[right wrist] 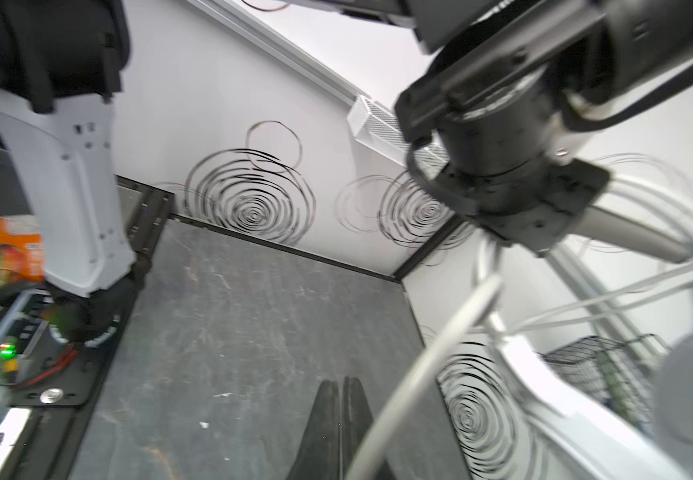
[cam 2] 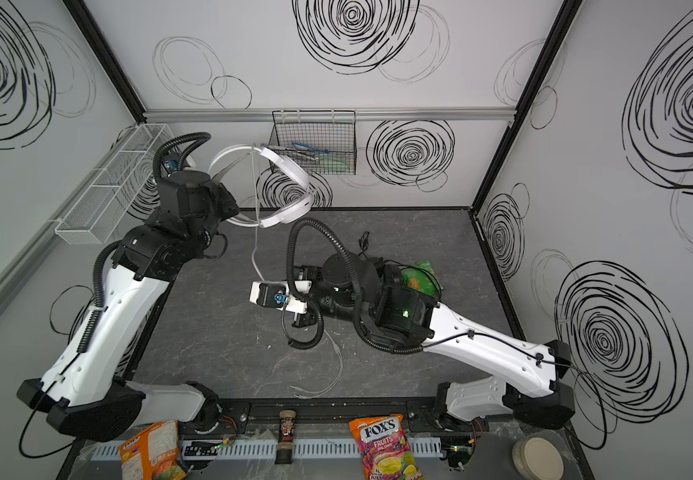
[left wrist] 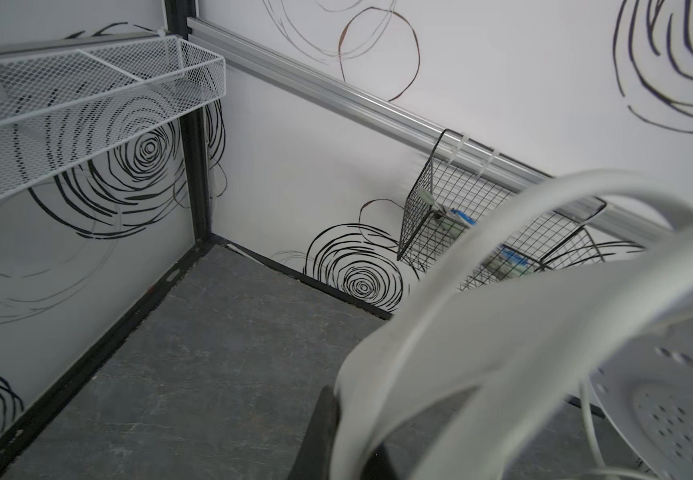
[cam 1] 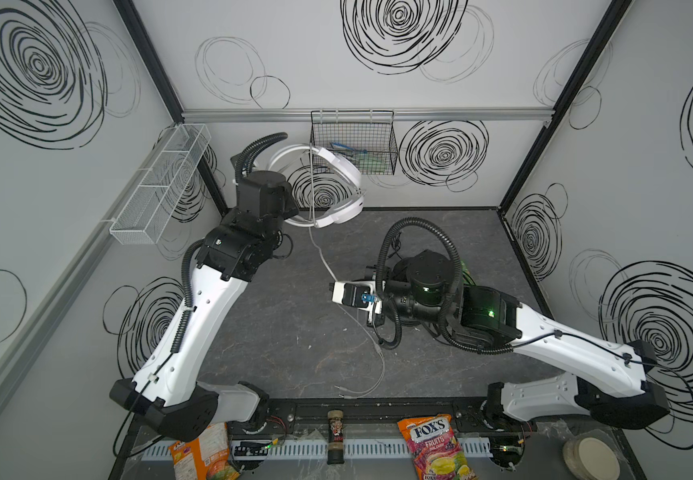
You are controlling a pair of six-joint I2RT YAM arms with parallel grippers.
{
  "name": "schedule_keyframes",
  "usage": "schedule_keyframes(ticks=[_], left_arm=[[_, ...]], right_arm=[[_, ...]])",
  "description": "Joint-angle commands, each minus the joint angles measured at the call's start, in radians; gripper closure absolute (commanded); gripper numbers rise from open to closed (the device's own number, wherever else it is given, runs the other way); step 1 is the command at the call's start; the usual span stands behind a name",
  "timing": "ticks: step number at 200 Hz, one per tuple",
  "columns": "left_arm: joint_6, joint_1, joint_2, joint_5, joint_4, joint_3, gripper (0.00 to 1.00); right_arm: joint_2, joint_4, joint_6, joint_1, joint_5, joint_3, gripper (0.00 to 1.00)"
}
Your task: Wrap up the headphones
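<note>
White headphones (cam 1: 338, 166) upper centre, smooth plastic, clenched in left gripper (left wrist: 349, 449); right gripper (right wrist: 341, 415) closed, blurred cable (right wrist: 440, 340) pinch unclear

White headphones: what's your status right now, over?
Left gripper shut on white headphones, held clear of table. Right gripper shut, white cable slanting past it. Wire basket on wall behind headphones.

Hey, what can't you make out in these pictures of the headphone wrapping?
Left claw: in both top views its own wrist hides it; in the left wrist view the white headphones cover the contact.
Right claw: shut, but the right wrist view's bottom edge cuts off whether it pinches the white cable.
Black headphones: in both top views the right arm covers all but a black cable.
Wire basket contents: too small.
</note>
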Motion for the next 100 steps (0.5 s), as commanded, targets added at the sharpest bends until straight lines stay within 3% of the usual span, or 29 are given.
schedule_keyframes(ticks=[1, 64, 100], left_arm=[[0.123, -0.032, -0.036, -0.114, 0.036, 0.006, 1.00], [0.266, -0.138, -0.018, -0.095, -0.158, 0.051, 1.00], [0.283, -0.151, -0.005, 0.053, -0.210, 0.085, 1.00]], right_arm=[[-0.001, -0.002, -0.190, -0.034, 0.199, 0.048, 1.00], [0.003, 0.160, -0.392, -0.254, 0.315, 0.019, 0.95], [0.054, 0.316, -0.435, -0.341, 0.347, 0.038, 0.93]])
